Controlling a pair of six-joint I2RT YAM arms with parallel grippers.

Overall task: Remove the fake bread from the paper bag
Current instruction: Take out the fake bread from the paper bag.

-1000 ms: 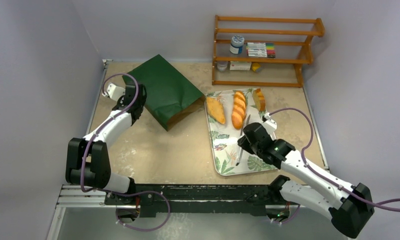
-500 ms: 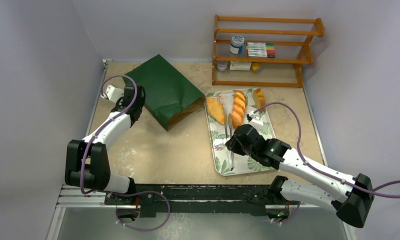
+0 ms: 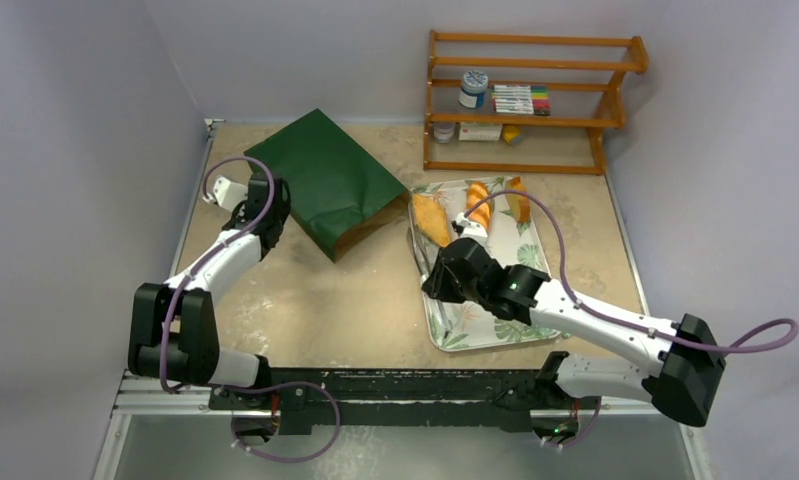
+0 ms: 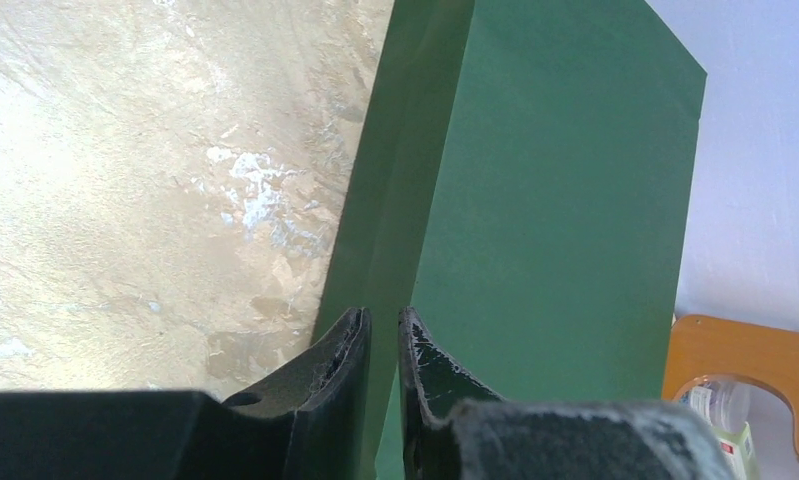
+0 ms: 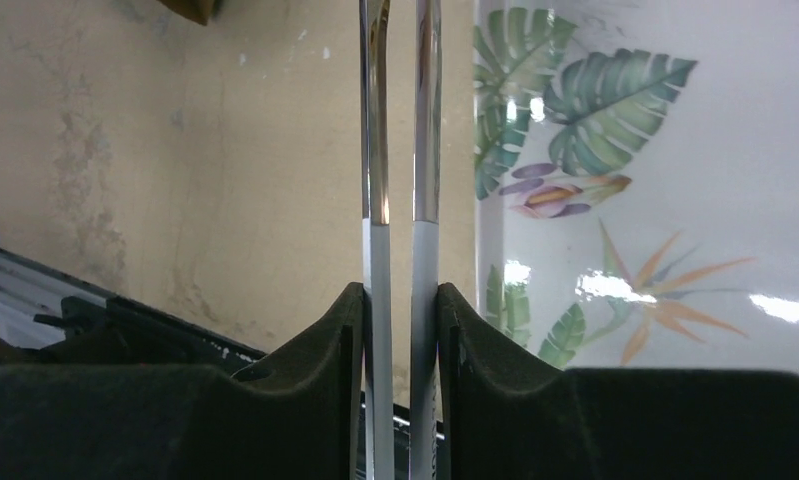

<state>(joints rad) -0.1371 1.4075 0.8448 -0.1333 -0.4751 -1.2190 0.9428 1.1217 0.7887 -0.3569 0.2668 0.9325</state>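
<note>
Obs. Paper bag (image 3: 325,180) lies flat in the upper left of the top view. Its brown-lined mouth faces lower right, toward the leaf-print tray (image 3: 475,325).

Left gripper (image 4: 383,350): jaws narrowly parted, right at the bag's long edge. Green shows in the slit, and I cannot tell whether any paper is caught there.

Right gripper (image 5: 400,310): clamped on metal tongs (image 5: 375,150), both arms between the pads. The tongs are over the tray's left edge. Their tips run off the top of the wrist view.

Risks (judgement):
- With so slack a hold on the bag, the tongs pushing into the mouth could slide the whole bag away instead of entering it.
- Thin steel tips could snag or tear the paper.
- Smooth tong arms on hard toy bread mean a piece may slip out mid-carry.
- The right arm's purple cable (image 3: 558,255) loops across the top of the tray and could drag a loaf off it.

Count:
- Bag: 1
- Tray: 1
- Tongs: 1 pair
- Wooden rack (image 3: 575,122): 1, upper right
- Fake bread in sight: 3, all at the tray's upper end. They are a left loaf (image 3: 432,220), a middle loaf (image 3: 479,205) and a right piece (image 3: 518,208).
- The bag's inside is not visible, so the count there is unknown.
</note>
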